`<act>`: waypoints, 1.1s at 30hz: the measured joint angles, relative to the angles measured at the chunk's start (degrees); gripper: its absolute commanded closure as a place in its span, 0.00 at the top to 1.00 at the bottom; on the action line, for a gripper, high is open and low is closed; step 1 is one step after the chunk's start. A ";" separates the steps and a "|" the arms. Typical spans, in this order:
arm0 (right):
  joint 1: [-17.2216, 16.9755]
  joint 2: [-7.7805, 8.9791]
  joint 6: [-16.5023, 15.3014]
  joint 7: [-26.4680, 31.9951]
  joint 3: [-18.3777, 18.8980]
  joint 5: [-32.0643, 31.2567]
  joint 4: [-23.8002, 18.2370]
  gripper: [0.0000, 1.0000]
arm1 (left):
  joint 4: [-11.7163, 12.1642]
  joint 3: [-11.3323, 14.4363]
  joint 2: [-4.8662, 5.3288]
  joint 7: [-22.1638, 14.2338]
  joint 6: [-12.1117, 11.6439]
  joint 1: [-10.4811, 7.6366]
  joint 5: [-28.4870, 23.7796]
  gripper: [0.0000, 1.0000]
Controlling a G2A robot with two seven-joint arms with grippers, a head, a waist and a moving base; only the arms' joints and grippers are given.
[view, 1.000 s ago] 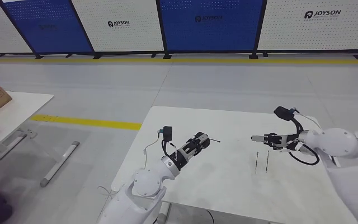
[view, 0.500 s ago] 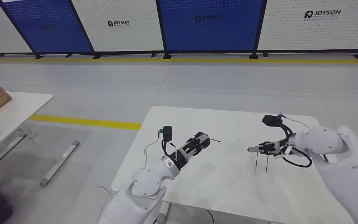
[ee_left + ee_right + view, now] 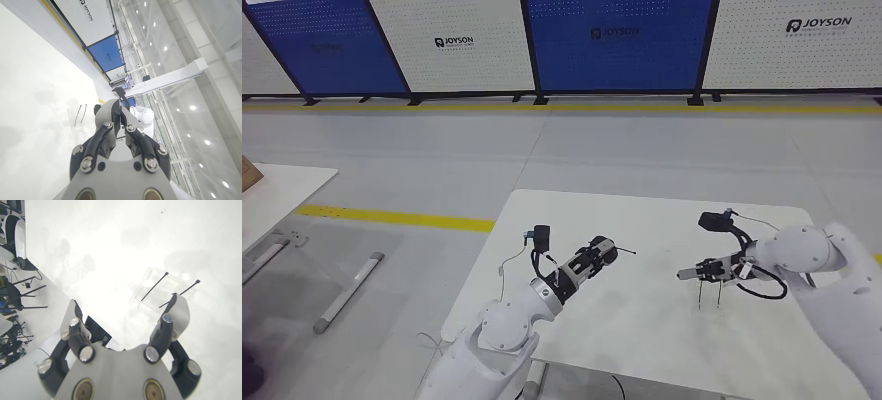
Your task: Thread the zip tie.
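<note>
My left gripper (image 3: pixel 607 249) hovers over the table's left half, shut on a thin black zip tie (image 3: pixel 626 250) that sticks out past its fingertips; in the left wrist view the left gripper (image 3: pixel 119 111) has its fingers pressed together. Two more black zip ties (image 3: pixel 710 289) lie side by side on the table's right half, first zip tie (image 3: pixel 154 286), second zip tie (image 3: pixel 189 288). My right gripper (image 3: pixel 687 273) hangs well above them, open and holding nothing. In the right wrist view the right gripper (image 3: pixel 125 303) has one fingertip (image 3: pixel 175 300) covering part of the second tie's tail.
The white table (image 3: pixel 642 330) is bare apart from the ties and a clear plastic sheet (image 3: pixel 149 303) that lies under the two loose ties (image 3: pixel 81 114). In the right wrist view an edge (image 3: pixel 56 285) of the table shows beside the right gripper's other finger.
The right arm has swung left and lowered towards the near edge, bringing its open gripper down over the two loose zip ties. The left arm has kept still with its tie.
</note>
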 measured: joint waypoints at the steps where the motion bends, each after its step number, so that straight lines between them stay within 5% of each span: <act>1: 0.18 -0.19 1.82 -0.42 -0.65 -0.93 -0.20 1.00 | 0.00 0.00 0.00 0.00 0.00 0.00 0.00 0.00; 3: 0.35 -0.60 4.26 -1.44 -2.16 -2.65 -1.36 1.00 | 0.00 0.00 0.00 0.00 0.00 0.00 0.00 0.00; 14: -0.18 -0.66 4.28 -2.23 -2.42 -2.79 -1.54 1.00 | 0.00 0.00 0.00 0.00 0.00 0.00 0.00 0.00; 22: -2.11 -0.16 7.48 -3.52 -0.13 -1.85 -1.56 1.00 | 0.00 0.00 0.00 0.00 0.00 0.00 0.00 0.00; 25: -3.14 0.39 7.78 -3.41 1.55 -1.64 -2.41 0.65 | 0.00 0.00 0.00 0.00 0.00 0.00 0.00 0.00; 28: -3.98 0.80 8.48 -3.07 2.52 -2.26 -3.37 0.52 | 0.00 0.00 0.00 0.00 0.00 0.00 0.00 0.00; 33: -4.60 1.05 10.28 -2.55 2.64 -3.91 -4.05 0.49 | 0.00 0.00 0.00 0.00 0.00 0.00 0.00 0.00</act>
